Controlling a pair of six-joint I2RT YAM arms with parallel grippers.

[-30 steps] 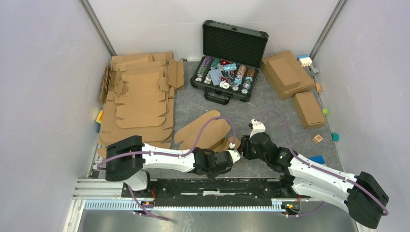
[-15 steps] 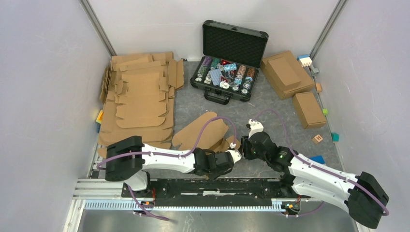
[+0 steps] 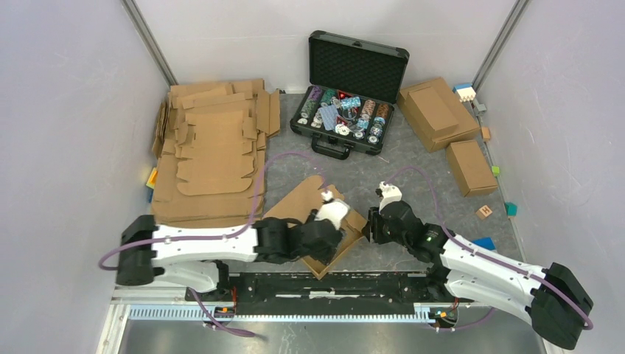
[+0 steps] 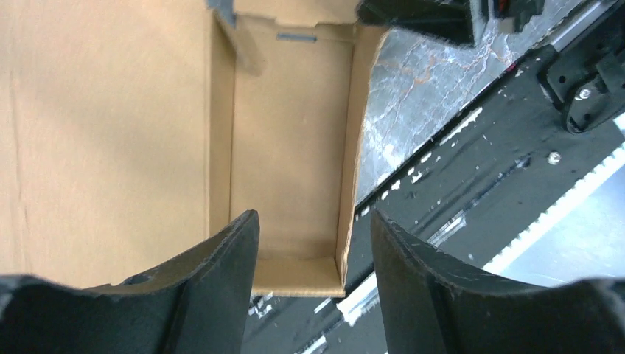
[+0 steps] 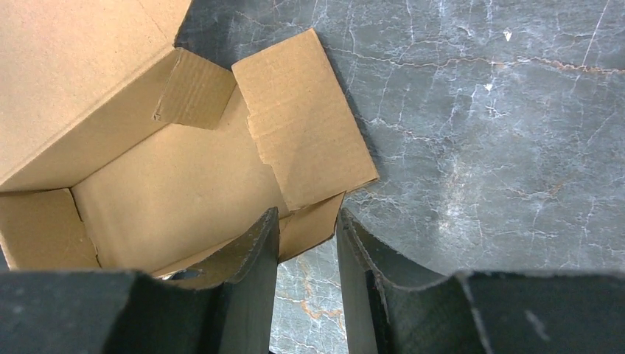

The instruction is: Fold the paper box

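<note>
1. Jaws of the left gripper (image 4: 311, 221) have just spread wide, holding nothing, above the paper box (image 4: 291, 133).
2. Right gripper (image 5: 307, 221) has narrowed around its cardboard edge; a firm pinch cannot be told.
3. It lies between both arms, walls up, lid unfolded: likely regrasping.

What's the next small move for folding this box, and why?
Probably close the left end effector on the box: a flap edge sits between the right one's fingers, perhaps already pinched. The left end effector hangs open over the box's trough, holding nothing, but the right one seems to steady the box.
</note>
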